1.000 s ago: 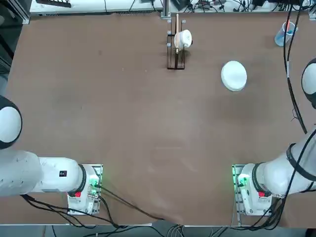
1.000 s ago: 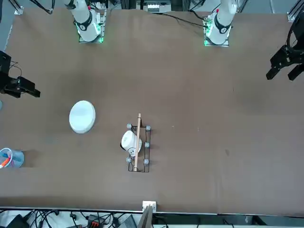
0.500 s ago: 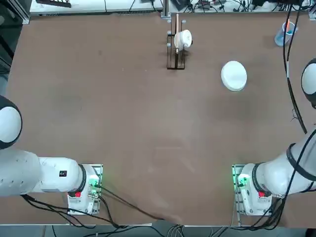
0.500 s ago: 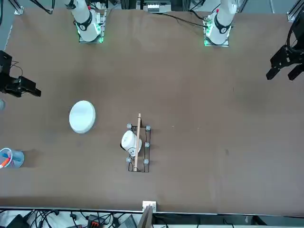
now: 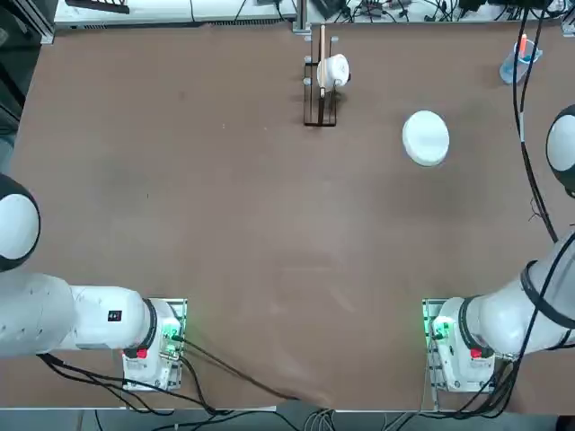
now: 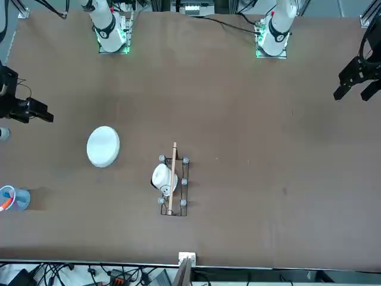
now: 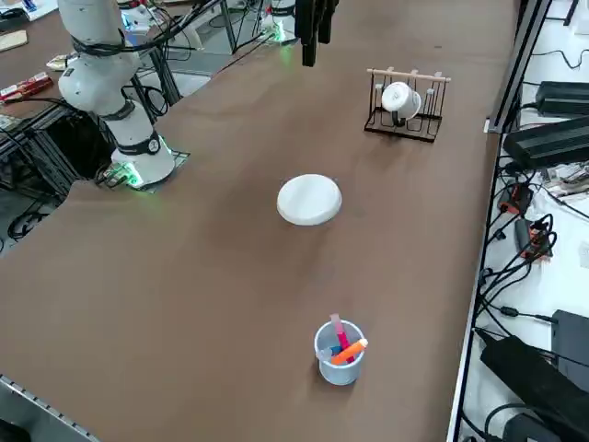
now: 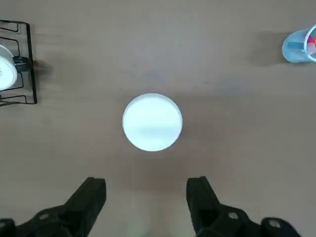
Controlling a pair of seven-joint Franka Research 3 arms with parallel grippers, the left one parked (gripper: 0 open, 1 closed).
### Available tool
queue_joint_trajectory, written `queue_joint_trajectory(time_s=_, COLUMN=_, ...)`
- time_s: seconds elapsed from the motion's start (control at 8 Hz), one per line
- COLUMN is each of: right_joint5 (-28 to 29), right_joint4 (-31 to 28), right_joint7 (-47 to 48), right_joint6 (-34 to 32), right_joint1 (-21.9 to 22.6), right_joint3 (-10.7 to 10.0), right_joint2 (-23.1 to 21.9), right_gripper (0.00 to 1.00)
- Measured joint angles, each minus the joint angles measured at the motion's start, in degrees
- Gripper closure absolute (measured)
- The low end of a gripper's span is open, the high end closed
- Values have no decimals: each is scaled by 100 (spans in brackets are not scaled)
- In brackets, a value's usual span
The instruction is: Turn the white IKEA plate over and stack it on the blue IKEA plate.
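Note:
The white IKEA plate (image 5: 425, 137) (image 6: 103, 146) (image 7: 309, 200) lies alone on the brown table, on the right half towards the far side, with its smooth domed side facing up. The blue IKEA plate is hidden or out of view in every view. My right gripper (image 6: 37, 111) hangs high over the table's right edge, well apart from the plate. In the wrist view its two black fingers (image 8: 94, 190) are spread wide; the right gripper (image 8: 146, 192) is open and holds nothing, and the white plate (image 8: 152, 121) lies centred beyond the gap.
A wire rack holding a small white cup (image 5: 323, 76) (image 6: 169, 179) (image 7: 402, 99) stands at the far edge, left of the plate. A translucent blue cup with pens (image 5: 519, 61) (image 6: 13, 198) (image 7: 339, 352) (image 8: 299, 45) sits at the far right corner.
My right arm has shifted a little in the front view. The plate has not moved and the gripper has stayed open.

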Motion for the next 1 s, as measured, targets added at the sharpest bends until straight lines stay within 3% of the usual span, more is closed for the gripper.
queue_joint_trajectory(time_s=0.38, right_joint5=-38, right_joint4=-291, right_joint7=4, right_joint6=33, right_joint1=-3, right_joint3=-8, right_joint2=-171, right_gripper=0)
queue_joint_trajectory(time_s=0.75, right_joint5=-264, right_joint4=-1981, right_joint7=2, right_joint6=828, right_joint1=14, right_joint3=23, right_joint2=-1311, right_gripper=0)
queue_joint_trajectory(time_s=1.0, right_joint5=-304, right_joint4=-2374, right_joint7=-7, right_joint6=850, right_joint1=45, right_joint3=56, right_joint2=-1686, right_gripper=0)
